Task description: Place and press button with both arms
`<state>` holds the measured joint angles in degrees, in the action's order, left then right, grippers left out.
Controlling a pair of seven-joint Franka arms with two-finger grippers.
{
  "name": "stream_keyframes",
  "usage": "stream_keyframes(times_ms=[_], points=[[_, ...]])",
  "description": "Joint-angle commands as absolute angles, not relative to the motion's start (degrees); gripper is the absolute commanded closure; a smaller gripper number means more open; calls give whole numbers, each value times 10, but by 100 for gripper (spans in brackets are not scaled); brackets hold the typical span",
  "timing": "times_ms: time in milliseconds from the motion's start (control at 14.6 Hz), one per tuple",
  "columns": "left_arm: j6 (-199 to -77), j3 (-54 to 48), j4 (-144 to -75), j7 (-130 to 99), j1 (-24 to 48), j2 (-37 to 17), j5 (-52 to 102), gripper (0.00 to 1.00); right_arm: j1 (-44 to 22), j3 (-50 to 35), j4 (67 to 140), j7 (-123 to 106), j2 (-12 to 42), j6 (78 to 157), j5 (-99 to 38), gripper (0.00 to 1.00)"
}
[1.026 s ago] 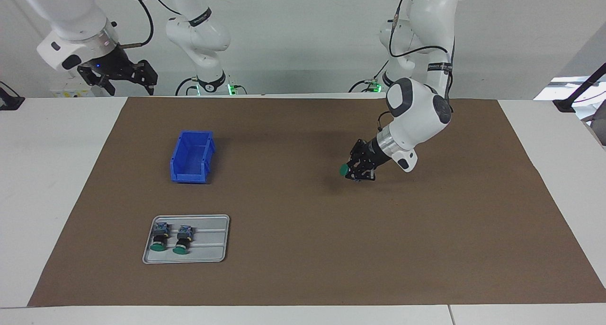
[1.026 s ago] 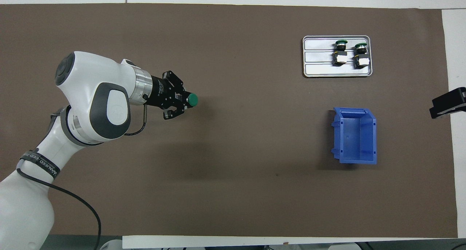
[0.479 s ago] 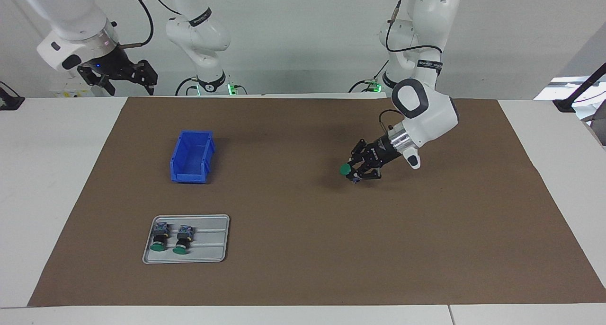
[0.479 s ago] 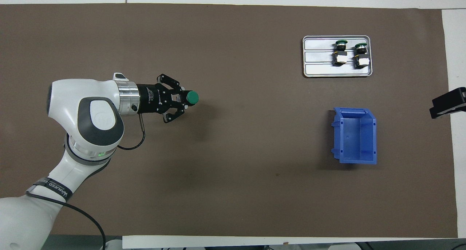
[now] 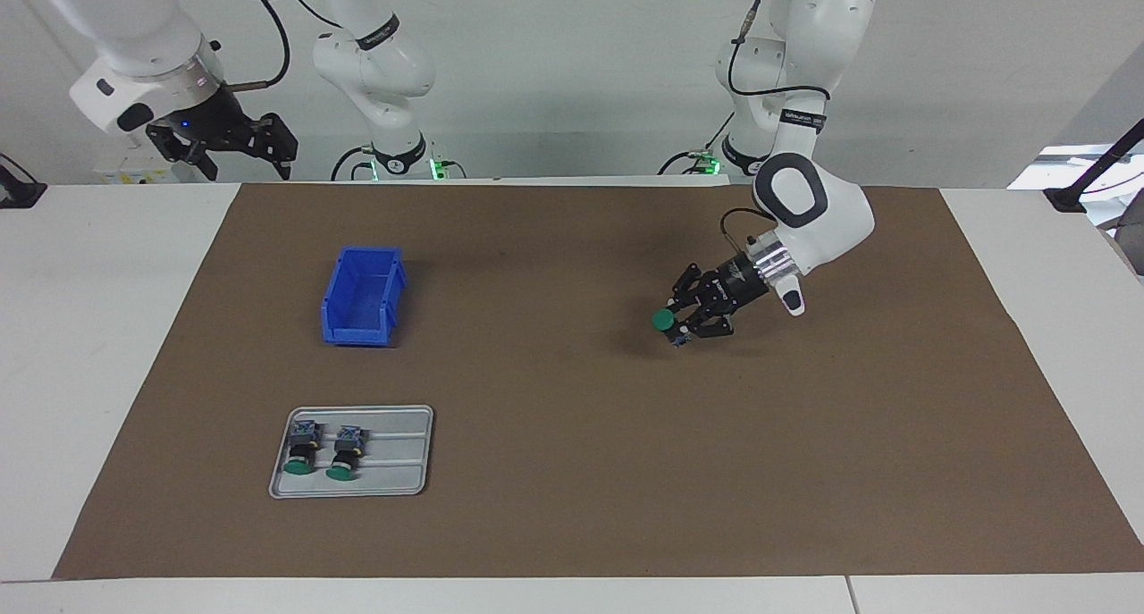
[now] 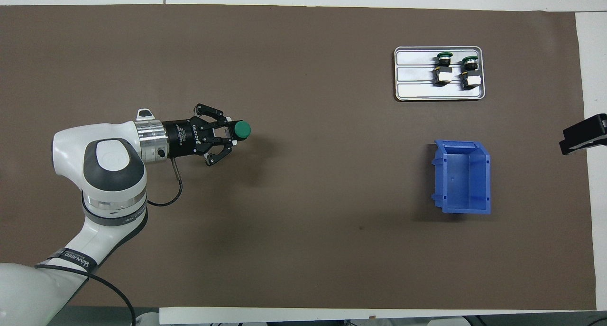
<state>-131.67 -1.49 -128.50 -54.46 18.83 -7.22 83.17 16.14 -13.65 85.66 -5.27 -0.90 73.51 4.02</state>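
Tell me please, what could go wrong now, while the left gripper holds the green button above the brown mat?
1. The left gripper holds the button roughly upright over the bare mat, gripped by its body with the green cap sticking out past the fingers. It might slip or twist and drop.
2. If set down like this, it might land tilted and tip over, so the cap could not be pressed.
3. The right gripper waits open near its own base, so pressing needs a long reach.

button: green cap | mat: plain brown | table: white | bin: blue | tray: grey, two spare buttons green-capped | arms: glossy white, black bands | left gripper: black
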Motion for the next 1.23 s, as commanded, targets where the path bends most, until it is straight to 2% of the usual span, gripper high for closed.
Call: stream_keyframes(times_ms=[0,479,1163], points=[[-1285,-18,-1290,-483,171,-94,888,98,169,-139,875,-66,-24,741,33,1],[-1259,-17,-1288,-439,170,-132,977,99,169,-139,875,-66,-24,741,32,1],[-1254,-18,-1298,-383,180,-149,1041,99,169,-139,875,-66,-24,742,33,1]])
